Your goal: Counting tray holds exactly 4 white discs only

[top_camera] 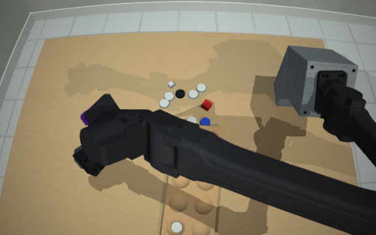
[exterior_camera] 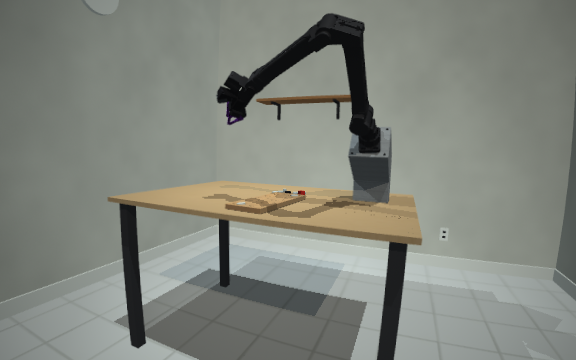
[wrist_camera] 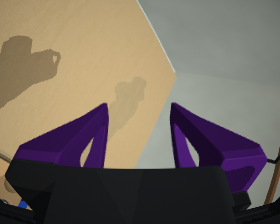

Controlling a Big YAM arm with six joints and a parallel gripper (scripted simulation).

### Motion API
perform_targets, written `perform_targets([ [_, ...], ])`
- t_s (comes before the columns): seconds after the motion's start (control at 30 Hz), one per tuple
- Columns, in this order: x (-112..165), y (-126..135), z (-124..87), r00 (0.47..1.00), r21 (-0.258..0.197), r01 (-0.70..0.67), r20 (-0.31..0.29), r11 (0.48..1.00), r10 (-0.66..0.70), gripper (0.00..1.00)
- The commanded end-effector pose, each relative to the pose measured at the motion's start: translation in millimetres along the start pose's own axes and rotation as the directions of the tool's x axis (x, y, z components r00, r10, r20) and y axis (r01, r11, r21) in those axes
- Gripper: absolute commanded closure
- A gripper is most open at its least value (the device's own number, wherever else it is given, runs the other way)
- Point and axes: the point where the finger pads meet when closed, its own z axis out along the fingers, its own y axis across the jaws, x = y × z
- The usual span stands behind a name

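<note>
The wooden counting tray (top_camera: 191, 205) lies at the table's near middle; the arm hides its far end. One white disc (top_camera: 176, 227) rests in a near left pocket, and the other visible pockets are empty. Several loose white discs lie beyond the tray, among them one at the far right (top_camera: 201, 87), one at the left (top_camera: 164, 103) and one by the tray's far edge (top_camera: 191, 119). My gripper (wrist_camera: 139, 110) (exterior_camera: 234, 119) hangs high above the table's left part, its purple fingers open with nothing between them. Only a purple tip shows from above (top_camera: 84, 117).
A black disc (top_camera: 179, 94), a blue disc (top_camera: 205, 121), a red cube (top_camera: 206, 104) and a small white cube (top_camera: 171, 84) lie among the loose discs. The grey arm base (top_camera: 309, 78) stands at the far right. A wall shelf (exterior_camera: 305, 100) hangs behind.
</note>
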Motion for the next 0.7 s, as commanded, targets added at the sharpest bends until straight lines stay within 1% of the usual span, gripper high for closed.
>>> perform_targets([
  [0.0, 42, -18, 19, 0.996, -0.022, 0.042, -0.076, 0.999, -0.044, 0.55],
  [0.03, 80, -11, 34, 0.990, -0.086, 0.044, -0.131, 0.995, -0.055, 0.55],
  [0.1, 80, -11, 34, 0.990, -0.086, 0.044, -0.131, 0.995, -0.055, 0.55],
  [0.13, 90, -17, 48, 0.987, -0.126, 0.063, -0.138, 0.990, -0.081, 0.55],
  [0.17, 122, -10, 59, 0.980, -0.185, 0.058, -0.174, 0.981, -0.091, 0.55],
  [0.23, 129, -6, 58, 0.979, -0.191, 0.051, -0.184, 0.980, -0.087, 0.55],
  [0.27, 167, 8, 65, 0.970, -0.256, 0.031, -0.225, 0.966, -0.091, 0.55],
  [0.3, 162, 4, 66, 0.972, -0.252, 0.037, -0.217, 0.967, -0.094, 0.55],
  [0.33, 198, 18, 71, 0.963, -0.312, 0.014, -0.251, 0.950, -0.096, 0.55],
  [0.37, 191, 13, 73, 0.966, -0.306, 0.023, -0.240, 0.952, -0.101, 0.55],
  [0.4, 222, 25, 76, 0.959, -0.362, 0.000, -0.265, 0.932, -0.103, 0.55],
  [0.43, 246, 34, 80, 0.955, -0.408, -0.017, -0.277, 0.913, -0.106, 0.55],
  [0.47, 238, 28, 83, 0.958, -0.401, -0.005, -0.265, 0.916, -0.111, 0.55],
  [0.5, 265, 40, 83, 0.954, -0.448, -0.031, -0.281, 0.893, -0.108, 0.55],
  [0.53, 261, 37, 85, 0.955, -0.445, -0.024, -0.275, 0.895, -0.111, 0.55],
  [0.57, 289, 52, 83, 0.951, -0.490, -0.055, -0.292, 0.870, -0.105, 0.55],
  [0.6, 309, 62, 82, 0.949, -0.527, -0.077, -0.299, 0.846, -0.100, 0.55],
  [0.67, 309, 62, 82, 0.949, -0.527, -0.077, -0.299, 0.846, -0.100, 0.55],
])
